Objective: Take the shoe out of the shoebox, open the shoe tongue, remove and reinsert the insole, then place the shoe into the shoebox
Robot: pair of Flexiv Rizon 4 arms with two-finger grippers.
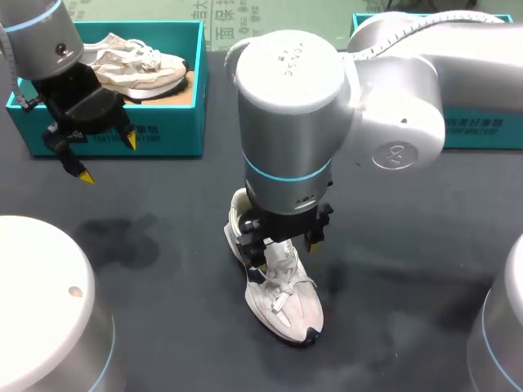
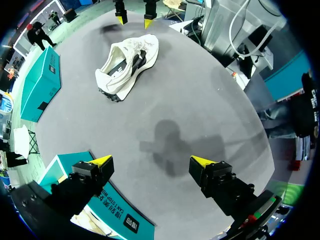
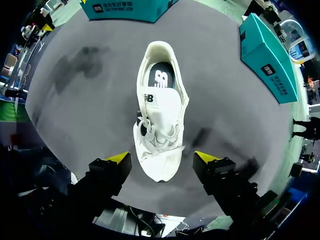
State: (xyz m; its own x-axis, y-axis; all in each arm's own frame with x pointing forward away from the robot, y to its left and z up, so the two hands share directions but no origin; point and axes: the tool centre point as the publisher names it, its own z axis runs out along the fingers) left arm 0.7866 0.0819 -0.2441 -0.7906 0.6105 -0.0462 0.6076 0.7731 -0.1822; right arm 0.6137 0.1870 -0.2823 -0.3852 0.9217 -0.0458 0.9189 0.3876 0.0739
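A white sneaker (image 1: 282, 294) lies on the dark table, toe toward the front edge. My right gripper (image 1: 286, 245) hangs just above its laces. In the right wrist view the fingers (image 3: 119, 159) stand open on either side of the sneaker's (image 3: 160, 120) toe, touching nothing. The dark insole (image 3: 161, 76) shows in the shoe's mouth, behind the tongue (image 3: 160, 100). My left gripper (image 1: 108, 158) is open and empty, in front of the teal shoebox (image 1: 114, 135). From the left wrist, that gripper (image 2: 152, 161) sees the sneaker (image 2: 127, 65) far ahead.
A second pale shoe (image 1: 135, 61) lies inside the teal shoebox at the back left. Another teal box (image 1: 482, 131) stands at the back right, also seen beside the sneaker in the right wrist view (image 3: 270, 60). My arm bases fill the front corners.
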